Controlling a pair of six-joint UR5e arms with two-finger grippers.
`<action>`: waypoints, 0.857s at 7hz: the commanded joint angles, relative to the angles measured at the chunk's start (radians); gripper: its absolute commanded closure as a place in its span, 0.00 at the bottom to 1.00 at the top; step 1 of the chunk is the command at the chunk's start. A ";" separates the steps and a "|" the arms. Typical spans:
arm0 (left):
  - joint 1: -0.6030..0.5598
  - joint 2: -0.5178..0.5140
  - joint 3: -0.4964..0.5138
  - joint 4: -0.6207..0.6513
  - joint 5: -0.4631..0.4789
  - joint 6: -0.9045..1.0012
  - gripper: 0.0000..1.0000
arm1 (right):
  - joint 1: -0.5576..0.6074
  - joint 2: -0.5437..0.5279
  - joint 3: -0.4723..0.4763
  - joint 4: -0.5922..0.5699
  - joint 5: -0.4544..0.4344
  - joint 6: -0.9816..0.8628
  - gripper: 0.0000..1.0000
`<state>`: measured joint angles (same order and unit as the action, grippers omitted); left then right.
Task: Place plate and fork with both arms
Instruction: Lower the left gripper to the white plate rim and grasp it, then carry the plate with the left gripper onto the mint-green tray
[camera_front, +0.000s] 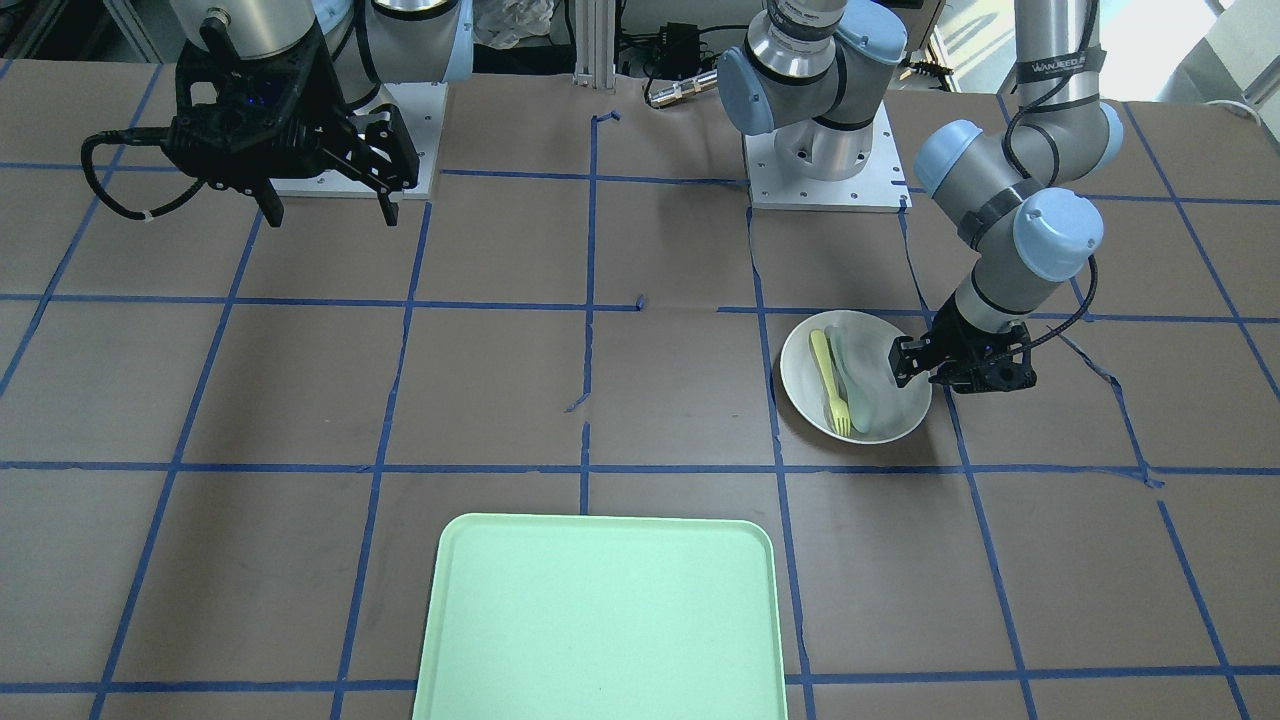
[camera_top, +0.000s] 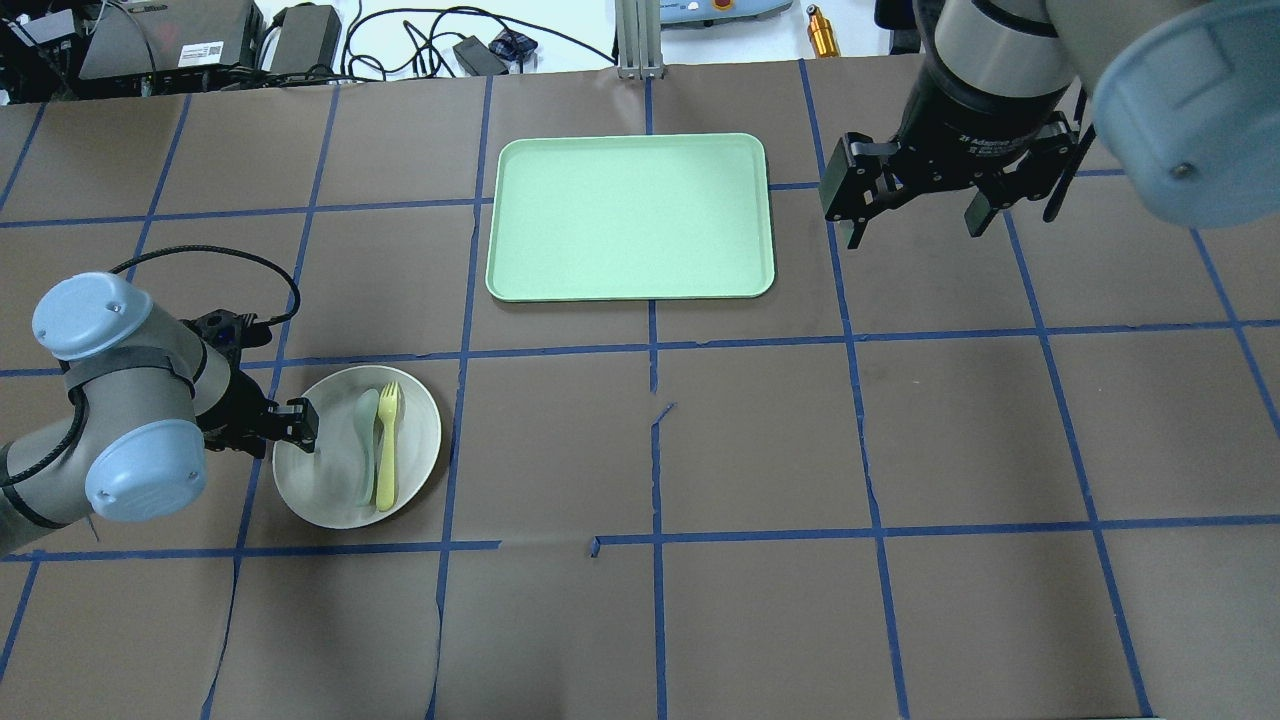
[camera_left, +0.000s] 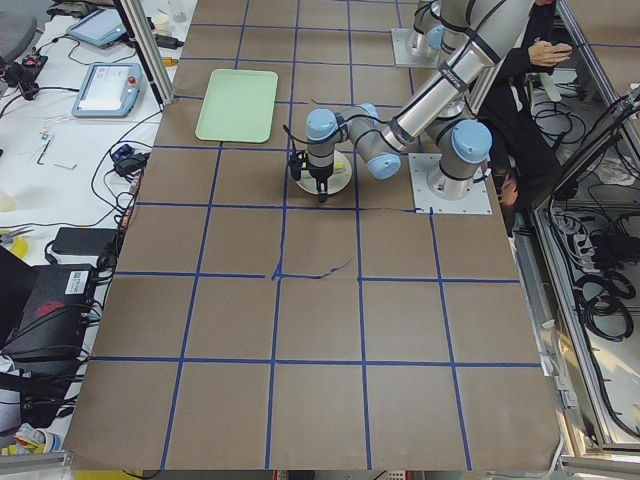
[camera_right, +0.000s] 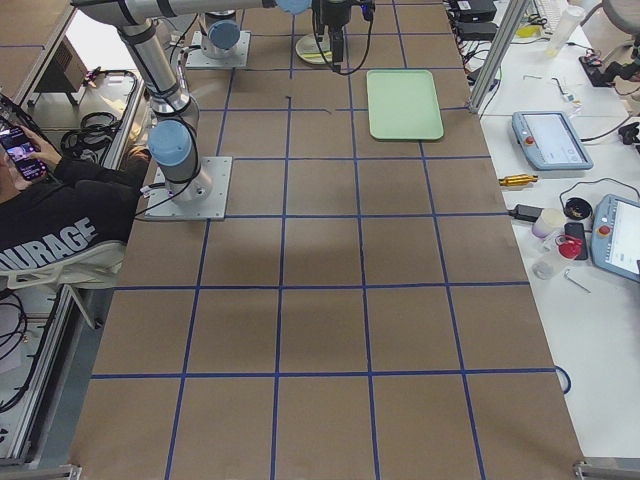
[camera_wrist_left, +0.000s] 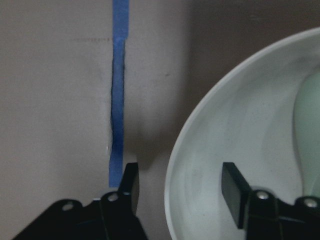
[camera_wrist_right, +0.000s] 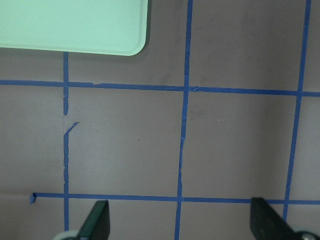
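The white plate sits on the table to my left, also shown in the overhead view and the left wrist view. The pale-yellow fork lies in it beside a grey-green spoon. My left gripper is open and low, its jaws straddling the plate's rim: one finger inside, one outside, with gaps on both sides. My right gripper is open, empty, and held high above the table.
The mint-green tray lies at the middle of the table's far side, its corner in the right wrist view. Blue tape lines grid the brown table cover. The arm base plates stand at the robot's edge.
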<state>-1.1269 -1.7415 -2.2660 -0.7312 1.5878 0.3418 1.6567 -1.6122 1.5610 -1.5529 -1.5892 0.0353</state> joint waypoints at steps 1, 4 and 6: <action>0.003 -0.001 0.009 -0.003 0.000 -0.001 1.00 | 0.000 0.000 0.001 0.000 0.000 0.000 0.00; -0.022 0.003 0.107 -0.089 -0.117 0.015 1.00 | 0.000 0.000 0.001 0.000 0.000 0.000 0.00; -0.109 -0.045 0.269 -0.242 -0.346 0.000 1.00 | 0.000 0.000 0.001 0.000 0.000 0.000 0.00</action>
<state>-1.1815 -1.7591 -2.0889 -0.8840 1.3664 0.3516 1.6567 -1.6122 1.5616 -1.5524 -1.5892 0.0353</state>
